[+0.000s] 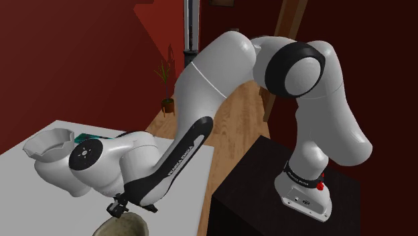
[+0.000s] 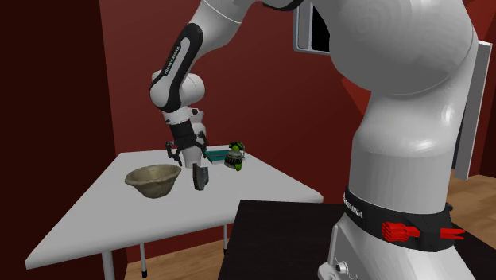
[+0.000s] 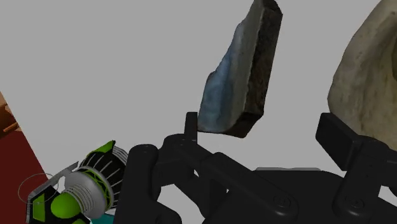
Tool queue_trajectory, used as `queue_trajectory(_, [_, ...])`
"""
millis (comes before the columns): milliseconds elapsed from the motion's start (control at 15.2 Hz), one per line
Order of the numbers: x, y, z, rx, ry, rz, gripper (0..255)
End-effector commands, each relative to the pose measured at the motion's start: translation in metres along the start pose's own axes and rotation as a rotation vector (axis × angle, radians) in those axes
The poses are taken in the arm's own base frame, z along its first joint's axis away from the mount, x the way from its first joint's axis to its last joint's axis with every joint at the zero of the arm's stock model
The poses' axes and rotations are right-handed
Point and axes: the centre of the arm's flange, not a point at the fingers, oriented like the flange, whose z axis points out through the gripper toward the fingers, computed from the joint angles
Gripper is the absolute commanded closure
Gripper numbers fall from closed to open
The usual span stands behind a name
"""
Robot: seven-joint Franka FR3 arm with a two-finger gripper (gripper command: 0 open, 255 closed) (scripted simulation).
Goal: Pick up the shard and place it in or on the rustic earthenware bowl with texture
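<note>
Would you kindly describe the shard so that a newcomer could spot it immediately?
On the pale table, look beside the tan bowl, under the black tool. The shard is the small flat grey fragment, upright and dark-edged, unlike the round bowl or the green-striped object.

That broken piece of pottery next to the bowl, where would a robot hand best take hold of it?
Probably by its upper end, coming straight down from above and pinching its two broad faces. The shard stands nearly upright beside the bowl. It is a thin slab, so its narrow thickness fits easily between the fingers of the open gripper, which hangs right over it.
</note>
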Motion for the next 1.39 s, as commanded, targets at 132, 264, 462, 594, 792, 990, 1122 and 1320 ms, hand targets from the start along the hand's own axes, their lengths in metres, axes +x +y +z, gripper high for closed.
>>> queue_trajectory(132, [0.000, -0.004, 0.021, -0.006, 0.006, 0.046, 0])
queue_trajectory(264, [0.000, -0.003, 0.031, -0.006, 0.006, 0.046, 0])
queue_trajectory(462, [0.000, -0.003, 0.034, -0.006, 0.006, 0.046, 0])
queue_trajectory(594, [0.000, -0.003, 0.034, -0.006, 0.006, 0.046, 0])
queue_trajectory(792, [0.000, -0.003, 0.034, -0.006, 0.006, 0.046, 0])
queue_trajectory(990, [0.000, -0.003, 0.035, -0.006, 0.006, 0.046, 255])
queue_trajectory(1122, [0.000, -0.003, 0.035, -0.006, 0.006, 0.046, 255])
queue_trajectory(1320, [0.000, -0.004, 0.035, -0.006, 0.006, 0.046, 255])
